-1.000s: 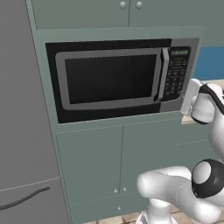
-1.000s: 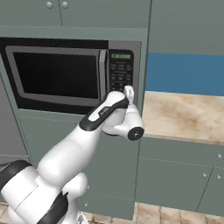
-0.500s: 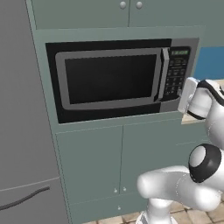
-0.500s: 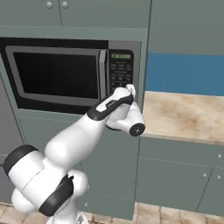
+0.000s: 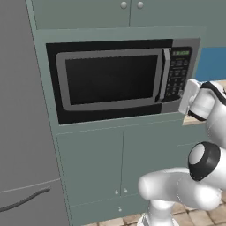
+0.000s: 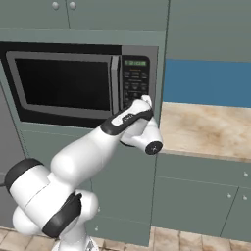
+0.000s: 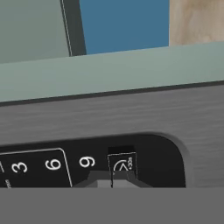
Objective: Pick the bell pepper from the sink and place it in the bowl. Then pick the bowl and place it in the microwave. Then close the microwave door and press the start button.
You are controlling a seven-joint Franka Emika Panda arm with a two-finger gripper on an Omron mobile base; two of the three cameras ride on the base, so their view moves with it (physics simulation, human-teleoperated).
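The microwave door [image 5: 110, 79] is closed, so the last step appears to be in hand: pressing the start button. The gripper [image 6: 146, 100] sits at the lower right corner of the keypad panel [image 6: 135, 78], its jaws seemingly clenched together against a small button [image 7: 122, 164] right of the 9 key. The next move calls for a short straight push. The table [image 6: 206, 130] to the right leaves open room for backing away.

- The built-in black and dark grey microwave [image 5: 119, 79] sits in the cabinet wall, between two upper and two lower cabinet doors.
- Its wide black microwave door [image 5: 110, 79] lies left of the keypad panel [image 6: 135, 81].
- The beige stone tabletop [image 6: 206, 130] extends right of the microwave.
- The robot's hand [image 6: 142, 128] is at the keypad's lower corner.
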